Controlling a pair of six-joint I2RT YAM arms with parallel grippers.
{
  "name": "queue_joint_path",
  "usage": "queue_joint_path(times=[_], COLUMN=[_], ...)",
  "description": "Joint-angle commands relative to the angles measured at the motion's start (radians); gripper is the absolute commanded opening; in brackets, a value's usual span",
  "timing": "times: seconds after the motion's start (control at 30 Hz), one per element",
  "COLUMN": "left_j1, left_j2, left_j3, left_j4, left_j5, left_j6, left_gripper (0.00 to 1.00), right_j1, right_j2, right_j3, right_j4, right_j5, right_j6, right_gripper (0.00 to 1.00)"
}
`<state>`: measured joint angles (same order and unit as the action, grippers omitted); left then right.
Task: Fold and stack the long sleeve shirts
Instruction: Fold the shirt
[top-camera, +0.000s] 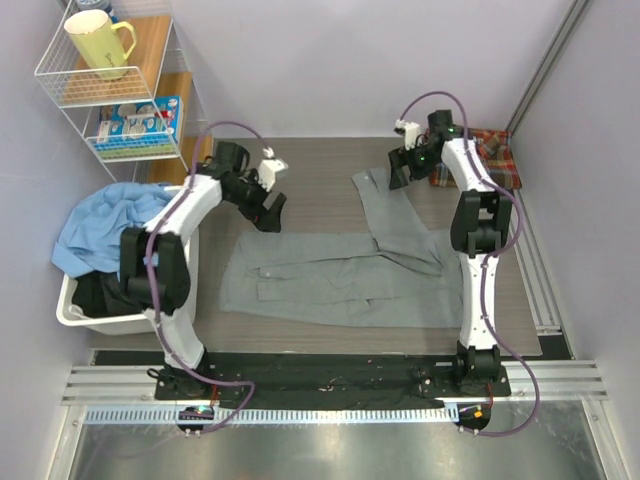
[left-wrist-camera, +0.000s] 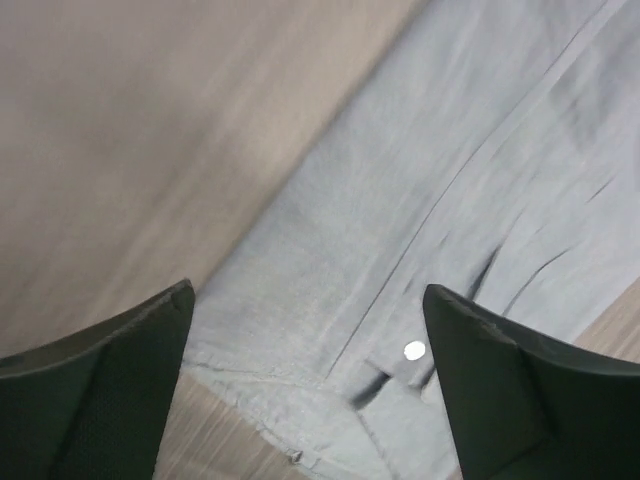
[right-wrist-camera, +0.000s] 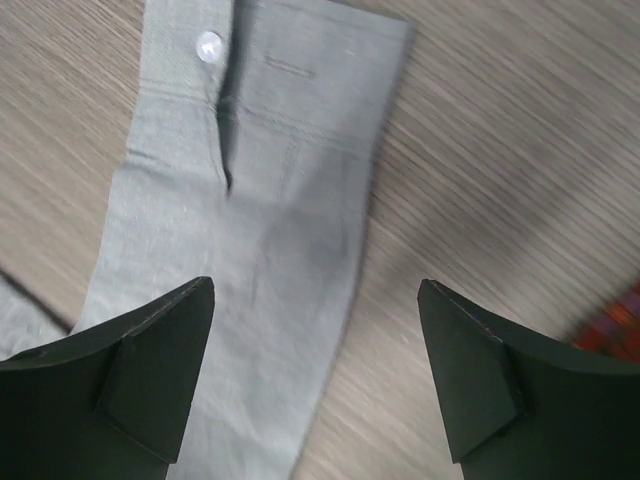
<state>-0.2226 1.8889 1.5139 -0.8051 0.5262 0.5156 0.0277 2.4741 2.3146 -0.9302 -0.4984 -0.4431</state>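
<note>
Right, top view first: grey shirt (top-camera: 340, 280) lies spread flat mid-table, one sleeve running off its far-right corner. Left gripper (top-camera: 268, 208) hangs over the shirt's far-left edge, right gripper (top-camera: 400, 168) over the end of that sleeve. Plaid shirt (top-camera: 495, 155) sits bunched just beyond the sleeve, in the far right corner. White bin (top-camera: 75, 310) with blue cloth (top-camera: 105, 220) heaped in it stands left of the grey shirt, close beside the left arm. Wire shelf (top-camera: 60, 75) with a yellow mug (top-camera: 98, 42) is further off on that side. Bare table (top-camera: 320, 160) beyond the shirt's far edge.

Left wrist: left gripper (left-wrist-camera: 310, 380) spread wide, nothing between the fingers. Grey shirt (left-wrist-camera: 450, 200) below, hem edge and one pale button (left-wrist-camera: 414, 350) in view, bare table (left-wrist-camera: 120, 130) alongside the edge.

Right wrist: right gripper (right-wrist-camera: 315, 370) spread wide too, holding nothing, above the sleeve's cuff (right-wrist-camera: 280, 100) with its button (right-wrist-camera: 209, 45). Open table (right-wrist-camera: 500, 150) on both sides of the cuff; plaid shirt (right-wrist-camera: 620, 325) just shows at the picture's right edge.
</note>
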Motion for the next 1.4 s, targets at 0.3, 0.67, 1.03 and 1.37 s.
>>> queue_joint_path(times=[0.3,0.67,1.03,1.37], left_j1=[0.028,0.048,0.040,-0.144], left_j2=[-0.370,-0.343,-0.402,-0.393], left_j3=[-0.084,0.026,-0.038,-0.104], left_j4=[0.402,0.320,0.435,0.578], left_j5=[0.172,0.052,0.281,0.282], left_j6=[-0.275,-0.302,-0.339,-0.344], left_gripper=[1.00,1.00,1.00,1.00], right_j1=[0.106,0.127,0.139,0.213], right_j2=[0.071,0.004,-0.485,-0.869], right_j3=[-0.021,-0.096,-0.349,-0.725], right_j4=[0.156,0.087,0.153,0.156], right_j5=[0.219,0.063,-0.244,-0.273], right_j6=[0.014,-0.022,-0.022,-0.137], right_gripper=[0.90,0.01,0.01,0.01])
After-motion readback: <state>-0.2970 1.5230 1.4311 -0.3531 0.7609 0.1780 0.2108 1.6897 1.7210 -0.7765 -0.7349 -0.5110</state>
